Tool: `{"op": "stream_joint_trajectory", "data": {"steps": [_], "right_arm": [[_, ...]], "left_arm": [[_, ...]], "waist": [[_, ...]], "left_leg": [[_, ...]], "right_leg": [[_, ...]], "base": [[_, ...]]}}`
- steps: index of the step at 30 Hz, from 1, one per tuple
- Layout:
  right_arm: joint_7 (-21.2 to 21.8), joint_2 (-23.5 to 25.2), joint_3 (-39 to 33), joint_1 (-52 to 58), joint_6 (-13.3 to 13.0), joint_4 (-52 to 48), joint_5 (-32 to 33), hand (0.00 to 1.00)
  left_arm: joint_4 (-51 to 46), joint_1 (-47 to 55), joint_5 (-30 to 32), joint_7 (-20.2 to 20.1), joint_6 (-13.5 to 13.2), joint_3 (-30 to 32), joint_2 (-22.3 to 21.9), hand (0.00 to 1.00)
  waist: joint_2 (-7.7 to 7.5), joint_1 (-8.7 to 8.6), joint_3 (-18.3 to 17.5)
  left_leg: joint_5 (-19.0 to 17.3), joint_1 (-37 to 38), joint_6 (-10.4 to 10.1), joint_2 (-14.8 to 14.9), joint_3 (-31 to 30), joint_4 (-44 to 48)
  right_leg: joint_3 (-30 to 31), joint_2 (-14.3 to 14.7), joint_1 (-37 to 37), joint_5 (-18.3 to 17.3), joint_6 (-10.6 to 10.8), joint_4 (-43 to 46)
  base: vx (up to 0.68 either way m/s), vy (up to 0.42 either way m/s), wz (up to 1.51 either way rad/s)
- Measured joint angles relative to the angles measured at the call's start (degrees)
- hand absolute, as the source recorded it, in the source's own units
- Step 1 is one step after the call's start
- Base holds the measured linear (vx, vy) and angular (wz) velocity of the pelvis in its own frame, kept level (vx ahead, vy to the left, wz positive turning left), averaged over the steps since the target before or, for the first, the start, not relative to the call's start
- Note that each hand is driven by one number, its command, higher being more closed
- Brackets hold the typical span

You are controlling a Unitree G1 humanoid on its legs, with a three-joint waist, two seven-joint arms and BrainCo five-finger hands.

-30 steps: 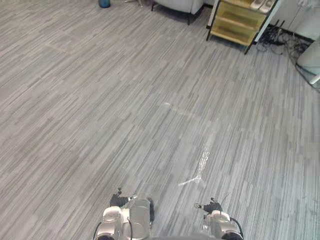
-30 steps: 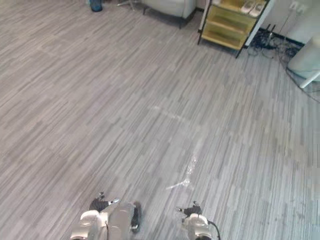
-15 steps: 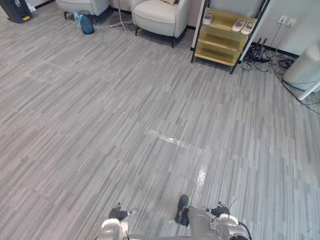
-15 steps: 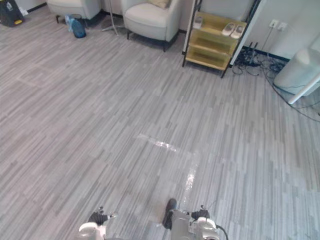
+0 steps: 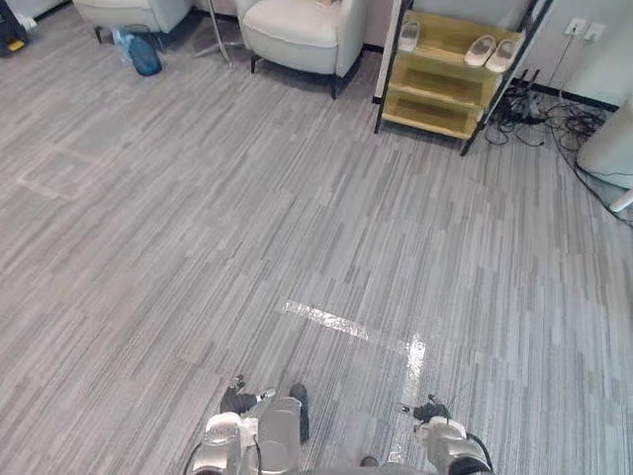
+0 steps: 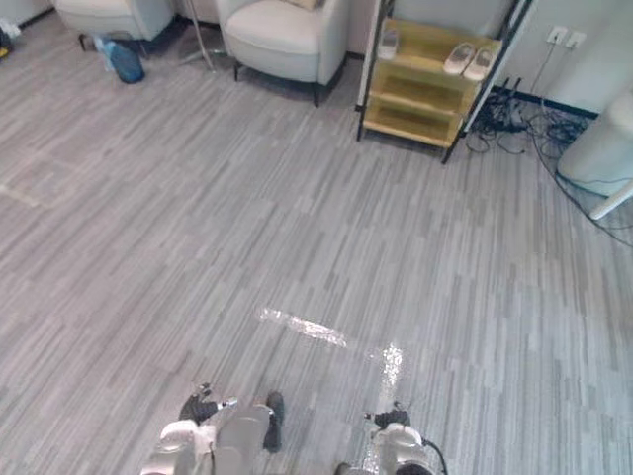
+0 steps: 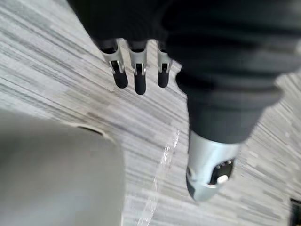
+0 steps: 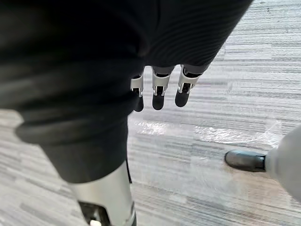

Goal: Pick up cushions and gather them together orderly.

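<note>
Cushion in tan [image 6: 303, 4] was seen on the white armchair [image 6: 282, 35] across the floor [image 6: 247, 218]. The left hand [image 7: 136, 77] and right hand [image 8: 157, 92] were held low, fingers straight and empty.

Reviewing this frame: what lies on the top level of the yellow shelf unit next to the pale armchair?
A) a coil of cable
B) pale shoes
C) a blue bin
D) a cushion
B: pale shoes lie on the top level of the yellow shelf unit, which stands beside the armchair.
</note>
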Motion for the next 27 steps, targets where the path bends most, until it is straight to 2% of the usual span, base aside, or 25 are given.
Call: {"op": "stream_joint_trajectory", "data": {"steps": [1,3,4,5,7,9,10,11,12,13,15,16,17,18,19,20,22,24,25,26,27], "right_arm": [[0.2,0.0,0.0,-0.1,0.0,0.0,-0.5,0.0],[0.8,0.4,0.1,0.3,0.0,0.1,-1.7,0.0],[1.2,0.7,0.1,0.4,0.0,0.4,-1.7,0.0],[1.3,0.7,0.2,1.2,0.0,0.3,-1.7,0.0],[1.4,0.7,0.6,2.1,0.0,0.4,-1.7,0.0],[1.4,0.5,0.5,2.2,0.1,0.6,-1.7,0.0],[1.4,0.3,0.5,2.1,0.1,0.6,-1.7,0.0],[1.4,0.4,0.6,2.1,0.1,0.6,-1.7,0.0],[1.4,0.5,0.6,2.5,0.1,0.7,-1.7,0.0],[1.4,0.6,0.6,3.2,0.1,0.7,-1.7,0.0],[1.4,-0.8,0.7,3.7,0.0,1.1,-1.7,0.0],[1.4,-1.4,0.6,3.5,0.0,1.2,-1.6,0.0],[1.3,-1.4,0.5,3.3,0.0,1.2,-1.6,0.0],[1.3,-1.2,0.5,3.1,0.0,1.2,-1.6,0.0],[1.2,-0.9,0.5,3.0,0.0,0.8,-1.5,0.0],[1.0,-0.8,0.5,2.6,0.0,0.5,-1.1,0.0],[0.8,-0.7,0.5,2.6,0.0,0.5,-0.9,0.0],[0.8,-0.6,0.4,2.3,0.0,0.4,-0.6,0.0],[0.8,-0.7,0.3,2.1,0.0,0.4,-0.6,0.0],[0.8,-0.6,0.0,2.2,0.0,0.3,-0.6,0.0],[0.9,0.2,0.1,3.1,0.0,0.2,-0.6,0.0]], "left_arm": [[0.7,0.1,0.1,-0.1,0.0,-0.1,0.5,0.0],[1.8,0.5,0.1,-0.2,0.6,-1.0,1.3,0.0],[2.7,0.4,0.2,-0.2,1.0,-2.1,2.9,0.0],[3.4,0.6,0.6,-0.3,1.2,-3.0,3.3,0.0],[3.8,1.1,0.6,-0.1,1.3,-3.0,3.8,0.0],[4.1,1.5,0.6,-0.1,1.4,-3.0,4.1,0.0],[4.2,1.5,0.6,-0.1,1.4,-3.0,4.1,0.0],[4.2,1.6,0.6,-0.1,1.4,-3.0,4.2,0.0],[4.2,1.8,0.6,-0.2,1.5,-3.1,4.5,0.0],[4.2,1.9,0.7,-0.2,1.4,-3.1,5.1,0.0],[4.4,2.0,0.7,0.0,1.2,-2.8,3.8,0.0],[4.5,2.3,0.7,0.1,1.2,-2.7,2.9,0.0],[4.4,2.3,0.7,0.0,1.2,-2.6,2.8,0.0],[4.4,2.1,0.7,-0.1,1.3,-2.3,2.9,0.0],[4.0,1.6,0.7,-0.2,1.4,-2.0,2.6,0.0],[3.8,1.5,0.7,-0.2,1.4,-1.6,2.2,0.0],[3.7,1.5,0.7,-0.2,1.4,-1.7,2.2,0.0],[2.9,1.4,0.6,-0.2,1.4,-1.7,1.9,0.0],[2.9,1.2,0.6,-0.1,1.4,-1.7,1.8,0.0],[2.9,1.0,0.5,-0.1,1.4,-1.7,1.8,0.0],[3.0,0.8,0.5,-0.1,1.4,-1.8,2.2,0.0]], "waist": [[0.11,0.02,-0.1],[0.08,-0.09,-0.1],[-0.46,-0.37,-0.1],[-0.53,-0.7,-0.3],[-0.53,-1.42,-0.5],[-0.84,-2.35,-0.7],[-0.78,-2.92,-0.7],[-0.92,-3.0,-0.8],[-1.96,-2.98,-1.0],[-3.39,-3.04,-1.2],[-0.77,-3.15,-1.5],[0.63,-3.1,-1.8],[1.37,-3.05,-2.1],[1.56,-3.03,-2.0],[2.2,-2.91,-1.6],[2.94,-2.42,-0.9],[2.62,-2.37,-0.3],[2.57,-1.88,-0.4],[2.83,-1.72,-0.4],[2.32,-0.95,-0.2],[0.99,-0.62,-1.0]], "left_leg": [[-1.0,2.5,0.1,0.0,0.4,-1.1],[-3.3,8.8,0.2,-0.1,0.4,-5.7],[-3.5,12.0,0.4,-0.7,0.4,-7.7],[-3.5,14.6,0.4,-0.9,0.3,-9.5],[-3.4,17.6,0.3,-0.8,0.3,-12.1],[-3.4,19.2,0.3,-0.5,-0.1,-13.6],[-3.7,19.5,-0.2,-0.2,-0.2,-13.7],[-4.1,19.7,-0.9,-0.1,-0.3,-13.7],[-4.9,20.3,-2.2,-0.5,-0.7,-13.6],[-5.9,20.5,-3.3,-1.8,-1.7,-13.3],[-8.0,21.0,-4.7,0.7,-3.0,-11.7],[-10.3,19.9,-5.7,2.5,-3.3,-8.7],[-11.2,17.8,-6.2,3.6,-3.9,-5.0],[-11.6,15.0,-6.5,4.8,-4.7,0.6],[-11.4,10.3,-6.4,6.8,-6.1,11.0],[-11.8,8.3,-5.9,8.3,-6.3,16.9],[-12.9,7.1,-5.5,7.5,-7.4,16.9],[-12.6,4.0,-5.4,4.0,-11.1,8.6],[-11.9,3.6,-5.3,3.3,-12.5,5.6],[-7.9,4.7,-5.8,1.4,-14.0,2.3],[-6.2,6.4,-4.8,-0.5,-13.8,-0.9]], "right_leg": [[1.3,-0.6,-1.1,0.5,0.9,5.4],[0.3,-2.8,-6.9,2.1,4.5,22.2],[-1.5,-5.1,-10.1,0.3,3.9,30.5],[-4.4,-6.6,-11.7,-1.5,3.0,33.1],[-9.5,-7.7,-14.3,-3.5,1.8,30.9],[-11.8,-6.5,-17.1,-3.5,1.2,21.5],[-12.1,-5.2,-18.0,-2.1,0.9,15.3],[-11.9,-4.0,-18.5,0.0,0.6,10.5],[-10.6,-2.6,-18.6,5.7,-0.3,4.4],[-8.5,-2.4,-18.7,10.4,-2.5,2.9],[-9.1,-0.8,-17.8,7.6,-2.9,4.4],[-9.7,0.9,-17.5,6.3,-3.2,3.6],[-10.0,2.1,-17.4,5.6,-3.4,3.0],[-10.4,3.1,-17.0,5.3,-3.6,1.9],[-10.6,5.1,-14.8,5.9,-4.5,-0.4],[-10.4,6.4,-12.5,5.3,-5.6,-1.4],[-10.0,6.6,-10.2,5.0,-5.6,-2.5],[-8.7,5.9,-9.4,5.2,-4.9,-3.2],[-8.3,5.7,-9.4,5.0,-4.5,-3.0],[-6.4,4.7,-9.6,4.9,-2.7,-1.9],[-5.6,3.7,-9.3,5.1,-1.9,-2.7]], "base": [[0.33,0.137,-0.3],[0.33,0.112,-0.21],[0.29,0.049,0.01],[0.28,0.033,0.11],[0.28,0.008,0.09],[0.27,-0.061,0.14],[0.23,-0.09,0.17],[0.24,-0.124,0.15],[0.23,-0.17,0.24],[0.29,-0.25,0.31],[0.24,-0.205,0.23],[0.23,-0.13,0.08],[0.22,-0.134,0.07],[0.2,-0.148,0.03],[0.19,-0.141,-0.05],[0.23,-0.109,-0.1],[0.18,0.006,-0.13],[0.17,0.112,-0.35],[0.17,0.178,-0.57],[0.2,0.137,-0.3],[0.25,0.138,-0.09]]}}
